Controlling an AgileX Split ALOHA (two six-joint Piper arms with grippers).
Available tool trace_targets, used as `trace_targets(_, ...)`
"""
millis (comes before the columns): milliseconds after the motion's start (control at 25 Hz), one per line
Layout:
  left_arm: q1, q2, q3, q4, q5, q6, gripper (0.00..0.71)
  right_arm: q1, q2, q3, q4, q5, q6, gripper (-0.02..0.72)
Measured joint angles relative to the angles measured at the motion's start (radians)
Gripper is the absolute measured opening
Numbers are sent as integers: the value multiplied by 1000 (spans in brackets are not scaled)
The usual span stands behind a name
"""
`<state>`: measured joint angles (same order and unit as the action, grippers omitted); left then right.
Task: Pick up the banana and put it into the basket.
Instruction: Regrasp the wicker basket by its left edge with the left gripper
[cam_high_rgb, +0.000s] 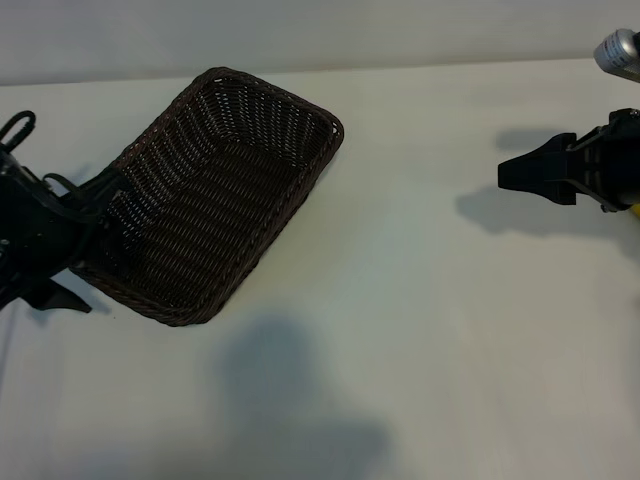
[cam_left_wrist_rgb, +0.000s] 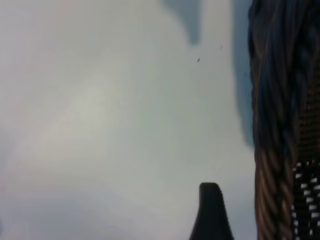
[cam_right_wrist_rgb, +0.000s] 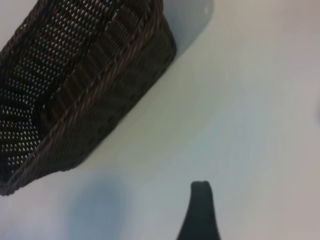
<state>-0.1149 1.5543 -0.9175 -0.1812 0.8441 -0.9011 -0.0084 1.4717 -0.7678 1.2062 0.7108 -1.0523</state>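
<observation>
- Left gripper (cam_high_rgb: 50, 292), fingers spread and holding nothing, sits just beside the basket (cam_high_rgb: 225, 190); descending, it could snag the rim.
- No banana is visible, so a grab could miss.
- Right gripper (cam_high_rgb: 515, 172), also spread and empty, hangs well apart.

The basket (cam_high_rgb: 215, 195) is dark brown woven wicker, rectangular with rounded corners and a braided rim. It sits upright on the pale tabletop (cam_high_rgb: 450, 330), turned at an angle toward the left, and its visible interior is empty.
</observation>
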Motion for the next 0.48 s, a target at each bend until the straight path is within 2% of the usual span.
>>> trace_targets(320, -35, 114, 1, -10, -108, 14, 551, 0, 0, 0, 0, 0, 0, 588)
trace_targets(480, -36, 183, 2, -12, -160, 3, 551, 0, 0, 0, 0, -1, 0, 588)
